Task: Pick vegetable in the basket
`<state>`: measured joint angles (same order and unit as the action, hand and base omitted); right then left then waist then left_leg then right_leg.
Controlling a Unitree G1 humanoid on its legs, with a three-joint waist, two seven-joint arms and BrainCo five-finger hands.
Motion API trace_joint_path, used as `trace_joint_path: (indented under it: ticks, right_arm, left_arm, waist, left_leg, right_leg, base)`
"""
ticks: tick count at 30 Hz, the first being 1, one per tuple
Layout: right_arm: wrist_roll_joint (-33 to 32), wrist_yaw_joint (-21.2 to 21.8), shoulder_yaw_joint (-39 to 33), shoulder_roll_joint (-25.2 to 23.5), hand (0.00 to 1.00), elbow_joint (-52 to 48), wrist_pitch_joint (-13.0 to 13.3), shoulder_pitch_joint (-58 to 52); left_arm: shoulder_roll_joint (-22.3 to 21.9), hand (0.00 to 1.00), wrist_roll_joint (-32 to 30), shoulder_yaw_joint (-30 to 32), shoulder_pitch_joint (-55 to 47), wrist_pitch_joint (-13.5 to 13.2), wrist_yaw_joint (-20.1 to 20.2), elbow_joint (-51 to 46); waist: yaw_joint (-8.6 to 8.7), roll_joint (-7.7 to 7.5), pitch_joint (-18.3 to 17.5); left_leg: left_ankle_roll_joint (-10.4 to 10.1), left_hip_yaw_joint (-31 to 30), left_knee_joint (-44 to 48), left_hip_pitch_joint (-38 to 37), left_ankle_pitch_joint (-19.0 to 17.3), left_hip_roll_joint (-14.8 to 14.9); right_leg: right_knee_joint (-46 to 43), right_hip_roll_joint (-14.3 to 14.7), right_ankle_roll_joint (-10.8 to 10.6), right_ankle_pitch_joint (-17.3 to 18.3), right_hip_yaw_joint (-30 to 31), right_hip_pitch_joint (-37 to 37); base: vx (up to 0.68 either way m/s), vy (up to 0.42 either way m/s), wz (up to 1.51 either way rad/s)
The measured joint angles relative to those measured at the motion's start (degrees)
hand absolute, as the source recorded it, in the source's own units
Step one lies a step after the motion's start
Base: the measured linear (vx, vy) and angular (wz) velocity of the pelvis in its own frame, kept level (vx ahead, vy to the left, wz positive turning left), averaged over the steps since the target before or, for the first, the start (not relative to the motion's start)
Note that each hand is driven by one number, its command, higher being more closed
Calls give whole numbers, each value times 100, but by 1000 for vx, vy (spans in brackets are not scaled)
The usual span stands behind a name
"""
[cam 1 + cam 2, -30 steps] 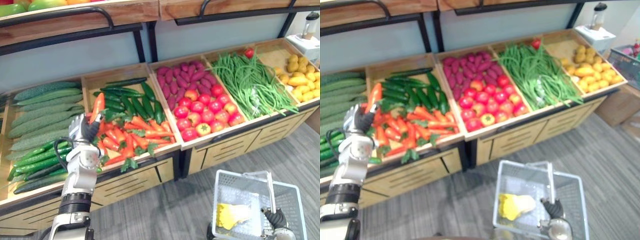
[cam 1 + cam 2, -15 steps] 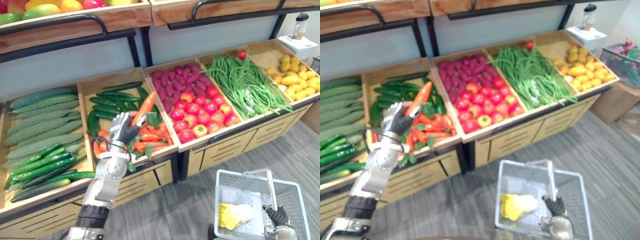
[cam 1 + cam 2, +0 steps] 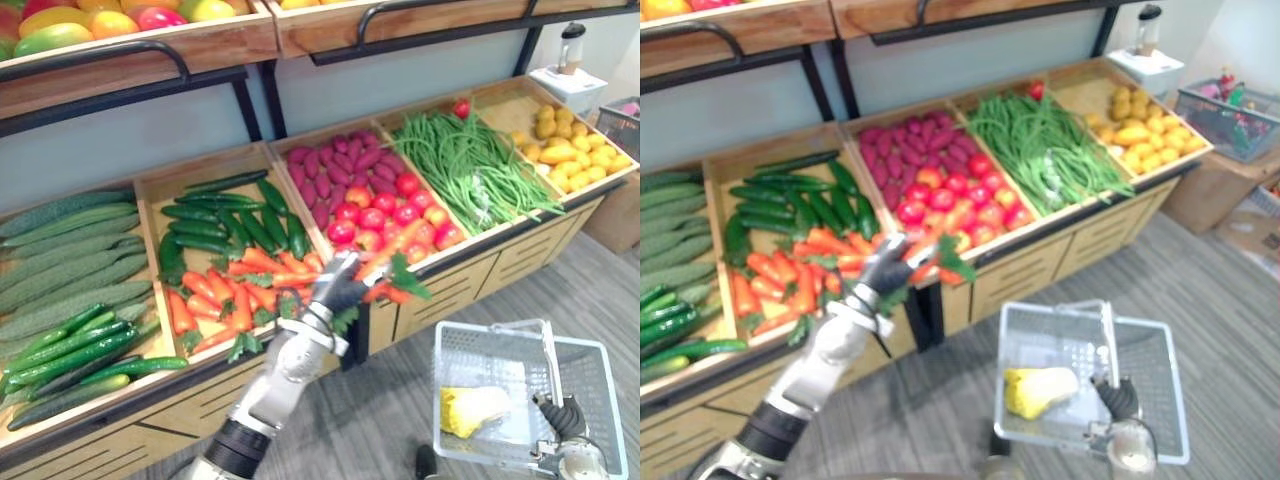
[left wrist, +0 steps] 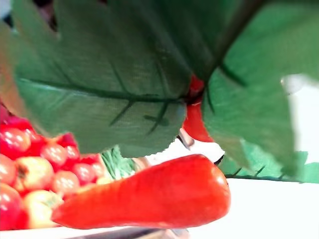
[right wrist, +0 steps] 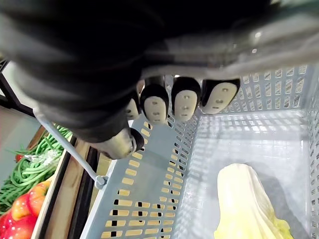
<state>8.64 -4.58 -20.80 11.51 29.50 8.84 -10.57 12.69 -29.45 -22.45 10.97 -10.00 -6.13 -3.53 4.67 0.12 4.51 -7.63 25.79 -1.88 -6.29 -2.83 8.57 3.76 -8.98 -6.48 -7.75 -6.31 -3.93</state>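
My left hand (image 3: 335, 292) is shut on two orange carrots (image 3: 378, 291) with green leaves (image 4: 109, 89), held in the air in front of the tomato crate's front edge, up and left of the basket. One carrot (image 4: 149, 199) lies across the left wrist view under its leaves. A light grey plastic basket (image 3: 600, 400) hangs low at the right, over the floor. My right hand (image 5: 182, 102) is shut on its handle (image 3: 548, 365). A pale yellow cabbage (image 3: 475, 408) lies inside the basket.
A wooden display stand holds crates of cucumbers (image 3: 70, 260), carrots (image 3: 225, 295), purple sweet potatoes and tomatoes (image 3: 370, 205), green beans (image 3: 470, 165) and yellow produce (image 3: 570, 140). A fruit shelf (image 3: 120, 45) runs above. A second plastic basket (image 3: 1230, 105) stands far right.
My left hand has carried the carrots from above the carrot crate rightward, out past the stand's front edge. The camera has turned right. The right hand still holds the basket.
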Motion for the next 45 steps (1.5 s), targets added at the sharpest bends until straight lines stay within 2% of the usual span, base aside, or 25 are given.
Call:
trace_joint_path:
  ticks: [2, 6, 9, 13, 16, 20, 21, 26, 31, 38, 45]
  right_arm:
    - [-16, 4, 94, -27, 100, -226, 0, -89]
    - [-16, 6, 147, -144, 100, -385, -2, -99]
    - [-34, -4, 167, -235, 100, -637, -1, -200]
    - [-179, -12, 353, -254, 100, -726, -1, -225]
    - [-198, -17, 494, -257, 100, -791, -1, -237]
    - [-242, -39, 570, -312, 100, -868, 0, -333]
    - [-244, -62, 570, -348, 100, -865, 0, -344]
    - [-246, -198, 727, -377, 100, -853, 0, -375]
    - [-257, -257, 766, -378, 100, -827, 0, -452]
    - [-255, -350, 768, -421, 100, -760, 0, -473]
    - [-252, -441, 765, -563, 100, -516, 1, -412]
  left_arm:
    - [-311, 100, 1, -544, 79, -96, 49, 206]
    - [-516, 100, 0, -1137, 261, -107, 198, 916]
    - [-869, 100, -3, -1568, 458, -104, 228, 1648]
    - [-1213, 100, -55, -1856, 651, -101, 224, 2380]
    - [-1419, 100, -102, -2045, 858, -78, 193, 2975]
    - [-1673, 100, -332, -2148, 1152, 1, 65, 3786]
    - [-1724, 0, -337, -2166, 1207, 55, 10, 3924]
    - [-1932, 0, -532, -2151, 1418, 300, -281, 4525]
    - [-1982, 0, -561, -2158, 1508, 327, -462, 4674]
    - [-1954, 0, -562, -2049, 1602, 393, -477, 4719]
    - [-1852, 0, -580, -1984, 1596, 387, -468, 4696]
  waist:
    - [19, 54, -35]
    - [105, 71, -46]
    - [156, 74, -48]
    - [176, 58, -44]
    - [287, 50, -39]
    - [336, 28, -26]
    - [348, 26, -25]
    - [476, -2, -7]
    - [495, -9, -2]
    - [607, -44, 19]
    - [603, -58, 27]
  left_leg:
    - [-3, 71, -20, 1, -4, -18]
    - [-3, 169, -61, -83, -2, -18]
    - [-6, 230, -112, -142, -7, -40]
    - [-9, 345, -192, -196, -11, -62]
    - [3, 364, -207, -188, -1, -97]
    - [4, 378, -206, -186, -7, -104]
    - [4, 377, -205, -187, -8, -104]
    - [4, 382, -198, -184, -13, -107]
    - [1, 406, -200, -170, -21, -112]
    - [-4, 370, -193, -186, -35, -106]
    - [-37, 335, -164, -190, -79, -89]
  right_leg:
    - [-40, -3, -14, 0, 76, -82]
    - [-68, 9, -15, 0, 159, -87]
    - [-86, -15, -48, 11, 224, -94]
    - [-92, -3, -58, 7, 329, -140]
    - [-97, -21, -82, -3, 360, -198]
    - [-90, -23, -86, -1, 373, -198]
    - [-87, -23, -87, 0, 372, -200]
    - [-88, -25, -103, 7, 384, -226]
    - [-89, -22, -118, 11, 418, -265]
    - [6, -22, -131, -2, 363, -166]
    - [107, 4, -132, -2, 291, -50]
  base:
    - [-9, -14, -18]
    - [-12, -18, -12]
    - [-19, -12, -10]
    - [-15, -16, -14]
    - [5, -11, -3]
    - [1, -21, -2]
    - [-5, -36, 1]
    - [-10, -30, -1]
    - [-15, -41, -3]
    - [-8, -36, 2]
    - [-15, -44, 3]
